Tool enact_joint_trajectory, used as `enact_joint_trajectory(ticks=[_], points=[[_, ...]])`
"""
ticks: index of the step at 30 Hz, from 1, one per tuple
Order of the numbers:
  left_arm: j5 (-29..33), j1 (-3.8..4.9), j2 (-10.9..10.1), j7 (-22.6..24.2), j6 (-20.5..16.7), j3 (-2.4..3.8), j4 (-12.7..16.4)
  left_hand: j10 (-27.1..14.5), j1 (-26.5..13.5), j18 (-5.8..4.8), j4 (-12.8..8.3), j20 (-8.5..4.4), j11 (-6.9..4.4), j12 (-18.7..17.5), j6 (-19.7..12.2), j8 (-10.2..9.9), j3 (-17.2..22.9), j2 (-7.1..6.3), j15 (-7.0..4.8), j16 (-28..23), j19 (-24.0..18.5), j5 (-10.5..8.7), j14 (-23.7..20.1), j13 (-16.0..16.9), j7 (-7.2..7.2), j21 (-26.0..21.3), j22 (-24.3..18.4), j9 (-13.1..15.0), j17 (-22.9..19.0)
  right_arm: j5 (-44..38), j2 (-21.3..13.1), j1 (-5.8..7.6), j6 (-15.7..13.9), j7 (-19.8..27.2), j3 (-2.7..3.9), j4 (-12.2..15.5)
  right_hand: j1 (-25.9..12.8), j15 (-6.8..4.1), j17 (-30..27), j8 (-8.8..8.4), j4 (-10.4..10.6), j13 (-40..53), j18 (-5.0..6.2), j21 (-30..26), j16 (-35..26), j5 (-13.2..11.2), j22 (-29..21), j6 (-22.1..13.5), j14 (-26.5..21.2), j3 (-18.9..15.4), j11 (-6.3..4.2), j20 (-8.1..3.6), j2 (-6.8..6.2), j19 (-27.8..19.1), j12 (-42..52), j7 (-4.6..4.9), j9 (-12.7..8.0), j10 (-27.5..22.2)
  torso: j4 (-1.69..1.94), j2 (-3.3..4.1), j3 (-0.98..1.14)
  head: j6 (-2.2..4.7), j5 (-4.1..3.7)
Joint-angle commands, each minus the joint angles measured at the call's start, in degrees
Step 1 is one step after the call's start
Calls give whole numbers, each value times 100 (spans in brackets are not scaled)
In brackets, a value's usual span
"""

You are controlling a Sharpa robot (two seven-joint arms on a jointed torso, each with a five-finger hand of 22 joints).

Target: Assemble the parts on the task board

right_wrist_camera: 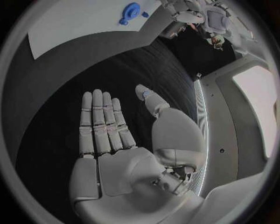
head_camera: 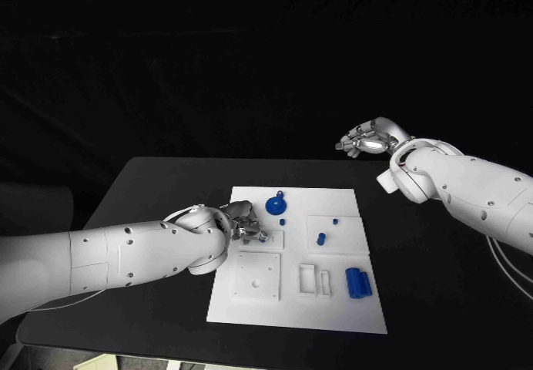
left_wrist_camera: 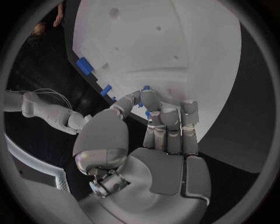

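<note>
The white task board (head_camera: 333, 308) lies in the middle of the black table. My left hand (head_camera: 243, 223) hovers over its left edge, fingers gathered. In the left wrist view this hand (left_wrist_camera: 157, 135) pinches a small blue part (left_wrist_camera: 142, 103) between thumb and fingertips, just above the board (left_wrist_camera: 175, 37). A round blue part (head_camera: 276, 204) stands near the board's far edge, also seen from the right wrist (right_wrist_camera: 131, 9). Small blue pegs (head_camera: 320, 237) stand mid-board, and blue cylinders (head_camera: 357, 283) lie at its near right. My right hand (head_camera: 367, 140) is raised beyond the table's far right corner, part open, fingers side by side, holding nothing.
White recessed blocks (head_camera: 314, 279) sit on the board's near half. Black table (head_camera: 166, 193) surrounds the board on all sides. My left forearm (head_camera: 133, 250) crosses the table's left part.
</note>
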Motion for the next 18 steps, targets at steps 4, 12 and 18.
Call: enact_joint_trajectory(ticks=[4, 12, 18], points=[[-127, -16, 32, -55, 28, 4, -24, -64, 51, 73, -342, -746, -134, 62, 712, 45, 389, 41, -308, 69, 49, -28, 289, 18, -413, 48, 21, 1, -12, -44, 15, 5, 82, 41, -3, 19, 42, 36, -6, -3, 2, -12, 17, -24, -25, 26, 1, -25, -23, -30, -10, 19, 16, -39, -23, 18, -8, 49, 0, 0, -2, -4, 4], [-128, -27, 17, -58, -87, 4, -8, -63, 29, 85, -315, -745, -143, 117, 729, 66, 386, 70, -316, 109, 68, -41, 308, 30, -423, 70, 39, 6, -22, -44, 7, 5, 84, 41, -4, 17, 33, 39, -8, -2, 10, -23, 18, -29, -30, 35, 2, -26, -27, -35, -9, 23, 18, -45, -30, 18, -13, 53, -1, 0, -2, -15, 3], [-115, -34, 9, -40, -146, 4, 8, -63, 12, 94, -295, -746, -151, 159, 744, 85, 384, 86, -325, 139, 82, -41, 320, 39, -431, 84, 50, 11, -29, -44, 1, 4, 87, 42, -5, 18, 29, 40, -10, -1, 14, -35, 20, -34, -35, 56, 3, -27, -30, -38, -9, 27, 21, -51, -37, 18, -18, 57, 2, -1, -1, -18, -1]])
